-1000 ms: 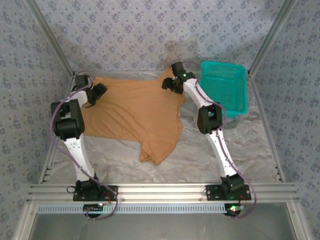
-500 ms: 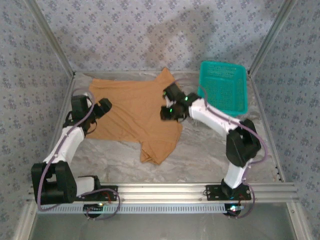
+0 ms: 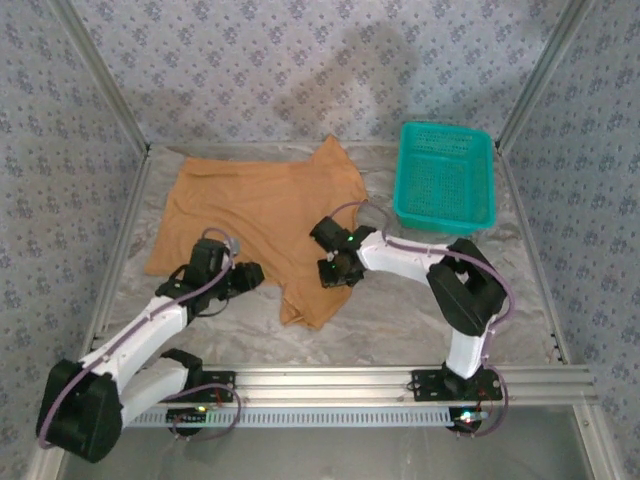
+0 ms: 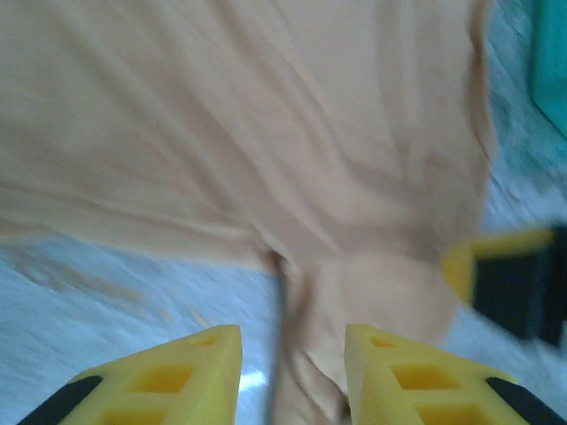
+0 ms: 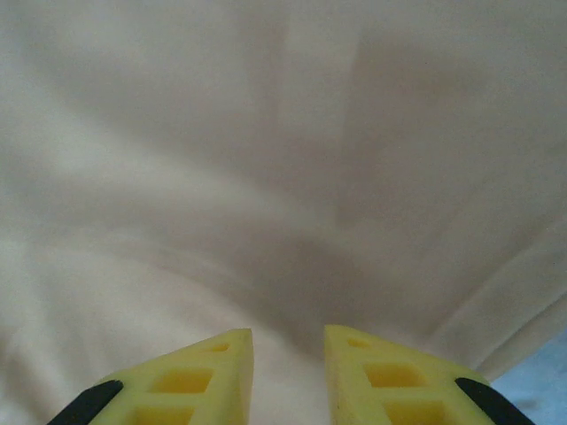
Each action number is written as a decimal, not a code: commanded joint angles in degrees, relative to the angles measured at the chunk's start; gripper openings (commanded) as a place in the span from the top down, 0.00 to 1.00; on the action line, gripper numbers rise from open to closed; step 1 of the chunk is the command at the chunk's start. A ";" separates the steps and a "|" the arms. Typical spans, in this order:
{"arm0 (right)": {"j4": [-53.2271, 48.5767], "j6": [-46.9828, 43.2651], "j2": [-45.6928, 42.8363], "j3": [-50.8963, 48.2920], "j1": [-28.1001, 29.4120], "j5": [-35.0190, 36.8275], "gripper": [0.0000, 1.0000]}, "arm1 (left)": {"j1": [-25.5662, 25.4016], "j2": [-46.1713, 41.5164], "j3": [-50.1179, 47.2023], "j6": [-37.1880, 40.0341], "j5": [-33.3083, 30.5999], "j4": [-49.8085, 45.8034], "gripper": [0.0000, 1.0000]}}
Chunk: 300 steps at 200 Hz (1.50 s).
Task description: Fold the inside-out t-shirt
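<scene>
The inside-out t-shirt (image 3: 260, 205) is plain tan cloth spread flat across the back left of the table, with one sleeve (image 3: 310, 300) pointing toward the near edge. My left gripper (image 3: 248, 275) hovers over the shirt's near hem, just left of that sleeve. Its yellow jaws (image 4: 292, 341) stand apart, short of the sleeve's folded edge (image 4: 306, 301). My right gripper (image 3: 335, 270) rests on the shirt's near right part. Its jaws (image 5: 288, 341) hold a narrow gap over smooth cloth (image 5: 266, 133); nothing looks pinched.
A teal mesh basket (image 3: 445, 175) stands at the back right, its corner (image 4: 554, 53) showing in the left wrist view. Crinkled grey table cover (image 3: 420, 310) surrounds the shirt. Patterned walls and metal rails enclose the table.
Both arms swept from the shirt's far corners toward the near hem, coming closer together. Both sets of jaws have narrowed. The shirt's far edge now lies uncovered.
</scene>
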 commanded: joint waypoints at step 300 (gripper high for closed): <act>-9.51 -4.08 20.57 20.49 -13.09 -0.02 0.74 | -22.91 -7.49 -9.69 -21.45 -16.13 -7.37 1.00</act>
